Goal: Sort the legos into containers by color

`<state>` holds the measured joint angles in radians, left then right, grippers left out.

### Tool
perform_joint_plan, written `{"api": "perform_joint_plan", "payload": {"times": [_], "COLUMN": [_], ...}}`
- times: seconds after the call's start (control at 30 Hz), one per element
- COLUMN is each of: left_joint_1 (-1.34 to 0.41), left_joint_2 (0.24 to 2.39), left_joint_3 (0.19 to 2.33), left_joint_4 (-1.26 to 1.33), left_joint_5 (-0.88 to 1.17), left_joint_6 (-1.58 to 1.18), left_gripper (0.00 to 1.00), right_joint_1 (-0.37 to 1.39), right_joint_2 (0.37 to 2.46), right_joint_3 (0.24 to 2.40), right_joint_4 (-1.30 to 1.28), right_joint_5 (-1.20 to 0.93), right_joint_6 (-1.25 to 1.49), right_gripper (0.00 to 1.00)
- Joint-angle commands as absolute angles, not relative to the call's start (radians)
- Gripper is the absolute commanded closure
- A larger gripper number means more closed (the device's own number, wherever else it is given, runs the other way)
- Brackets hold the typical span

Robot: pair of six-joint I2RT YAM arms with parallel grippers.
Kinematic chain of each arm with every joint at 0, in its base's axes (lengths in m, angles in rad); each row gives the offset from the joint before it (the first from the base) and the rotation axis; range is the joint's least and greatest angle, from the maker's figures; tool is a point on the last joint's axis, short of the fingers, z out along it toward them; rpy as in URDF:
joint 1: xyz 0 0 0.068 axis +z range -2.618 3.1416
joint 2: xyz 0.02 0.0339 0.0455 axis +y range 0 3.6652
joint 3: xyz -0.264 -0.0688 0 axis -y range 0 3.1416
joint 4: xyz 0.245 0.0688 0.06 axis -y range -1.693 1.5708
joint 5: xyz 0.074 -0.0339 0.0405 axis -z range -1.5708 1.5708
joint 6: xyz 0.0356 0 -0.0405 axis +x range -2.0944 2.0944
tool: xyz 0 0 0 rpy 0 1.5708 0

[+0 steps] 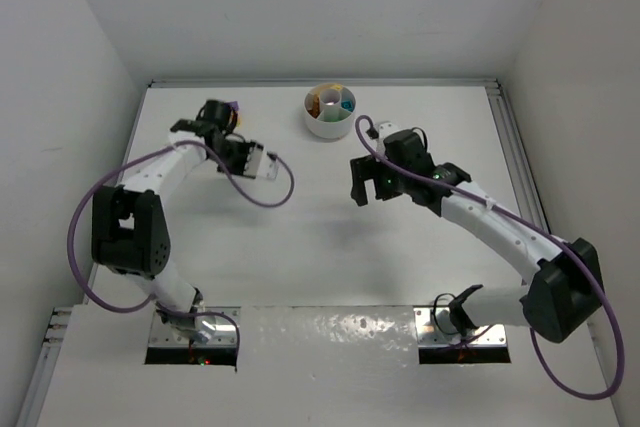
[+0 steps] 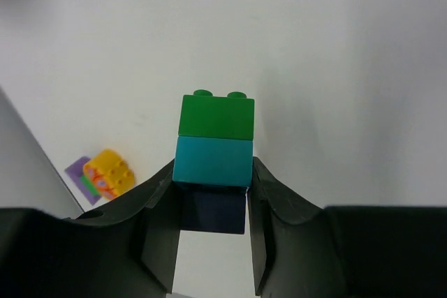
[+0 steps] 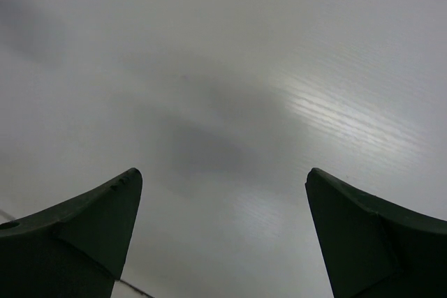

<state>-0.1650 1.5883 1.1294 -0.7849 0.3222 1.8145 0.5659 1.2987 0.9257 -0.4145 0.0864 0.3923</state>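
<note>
Three glossy, hard-edged plastic bricks are pressed into one stack [image 2: 214,146]: a green brick [image 2: 215,116] with two round studs showing, a teal brick [image 2: 213,160] under it, and a dark blue brick [image 2: 213,211] deepest between the black fingers. The left gripper [image 2: 211,176] has narrowed its jaws onto the stack's lower part, with the pads flat against the sides of the teal and dark blue bricks. The smooth parallel faces suit such a pinch. The stack is lifted off the matt white table [image 1: 330,237]. Since the colours differ, the bricks will likely need pulling apart before sorting (a two-handed job, I judge). That may be why the right gripper [image 3: 223,176] hangs over bare table with jaws spread wide and nothing in them. A yellow studded brick [image 2: 108,172] sits on purple and green pieces near the wall. The small round white dish [image 1: 325,128] with low walls and wedge compartments stands well apart at the far edge, some colour already inside
</note>
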Motion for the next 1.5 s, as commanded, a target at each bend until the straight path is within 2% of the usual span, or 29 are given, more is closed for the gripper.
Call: {"api": "perform_joint_plan", "payload": {"times": [0.0, 0.03, 0.13, 0.17, 0.2, 0.23, 0.27, 0.3, 0.33, 0.4, 0.43, 0.53, 0.57, 0.6, 0.63, 0.7, 0.73, 0.77, 0.87, 0.97, 1.13, 1.27, 1.4, 1.47], "left_joint_1": [-0.175, -0.175, -0.175, -0.175, -0.175, -0.176, -0.176, -0.179, -0.179, -0.181, -0.184, -0.212, -0.222, -0.241, -0.25, -0.271, -0.275, -0.279, -0.279, -0.279, -0.281, -0.281, -0.281, -0.281], "left_joint_2": [1.647, 1.667, 1.718, 1.723, 1.72, 1.714, 1.703, 1.697, 1.687, 1.667, 1.658, 1.629, 1.615, 1.611, 1.605, 1.605, 1.603, 1.606, 1.611, 1.623, 1.654, 1.669, 1.68, 1.68], "left_joint_3": [1.435, 1.495, 1.644, 1.657, 1.663, 1.66, 1.651, 1.648, 1.644, 1.646, 1.647, 1.655, 1.654, 1.651, 1.646, 1.646, 1.646, 1.646, 1.64, 1.641, 1.684, 1.71, 1.721, 1.723], "left_joint_4": [-0.88, -0.943, -1.005, -0.999, -0.985, -0.942, -0.916, -0.891, -0.841, -0.805, -0.775, -0.74, -0.729, -0.716, -0.695, -0.678, -0.675, -0.67, -0.653, -0.672, -0.804, -0.888, -0.908, -0.893], "left_joint_5": [0.576, 0.619, 0.765, 0.793, 0.822, 0.857, 0.867, 0.868, 0.865, 0.858, 0.854, 0.83, 0.824, 0.827, 0.833, 0.844, 0.847, 0.85, 0.865, 0.92, 0.983, 1.005, 1.026, 1.031], "left_joint_6": [1.423, 1.355, 1.139, 1.09, 0.977, 0.922, 0.817, 0.767, 0.721, 0.633, 0.612, 0.583, 0.566, 0.558, 0.545, 0.534, 0.528, 0.522, 0.52, 0.566, 0.745, 0.834, 0.859, 0.848], "left_gripper": [1.0, 1.0, 1.0, 1.0, 1.0, 1.0, 1.0, 1.0, 1.0, 1.0, 1.0, 1.0, 1.0, 1.0, 1.0, 1.0, 1.0, 1.0, 1.0, 1.0, 1.0, 1.0, 1.0, 1.0], "right_joint_1": [0.572, 0.572, 0.572, 0.571, 0.571, 0.571, 0.571, 0.568, 0.561, 0.526, 0.488, 0.439, 0.425, 0.423, 0.425, 0.425, 0.425, 0.426, 0.426, 0.426, 0.426, 0.428, 0.431, 0.431], "right_joint_2": [1.299, 1.305, 1.318, 1.331, 1.344, 1.357, 1.386, 1.402, 1.416, 1.463, 1.48, 1.538, 1.549, 1.563, 1.592, 1.627, 1.661, 1.673, 1.687, 1.701, 1.769, 1.792, 1.802, 1.81], "right_joint_3": [1.049, 1.092, 1.135, 1.159, 1.176, 1.199, 1.248, 1.274, 1.301, 1.371, 1.411, 1.454, 1.485, 1.499, 1.54, 1.586, 1.629, 1.638, 1.611, 1.569, 1.66, 1.648, 1.643, 1.649], "right_joint_4": [-0.391, -0.387, -0.319, -0.301, -0.29, -0.287, -0.296, -0.302, -0.32, -0.337, -0.339, -0.305, -0.304, -0.307, -0.327, -0.351, -0.388, -0.396, -0.333, -0.226, -0.252, -0.186, -0.129, -0.133], "right_joint_5": [-0.191, -0.242, -0.371, -0.394, -0.414, -0.438, -0.448, -0.46, -0.503, -0.57, -0.637, -0.701, -0.706, -0.707, -0.712, -0.738, -0.758, -0.797, -0.827, -0.828, -0.896, -0.934, -0.946, -0.959], "right_joint_6": [0.223, 0.191, 0.1, 0.062, 0.046, 0.032, 0.008, 0.006, -0.027, -0.046, -0.037, -0.015, -0.015, -0.046, -0.087, -0.097, -0.113, -0.114, -0.086, -0.057, -0.046, -0.008, 0.057, 0.058], "right_gripper": [0.03, 0.05, 0.27, 0.36, 0.57, 0.64, 0.64, 0.48, 0.39, 0.3, 0.21, 0.14, 0.13, 0.16, 0.32, 0.45, 0.45, 0.31, 0.13, 0.13, 0.12, 0.14, 0.31, 0.32]}}
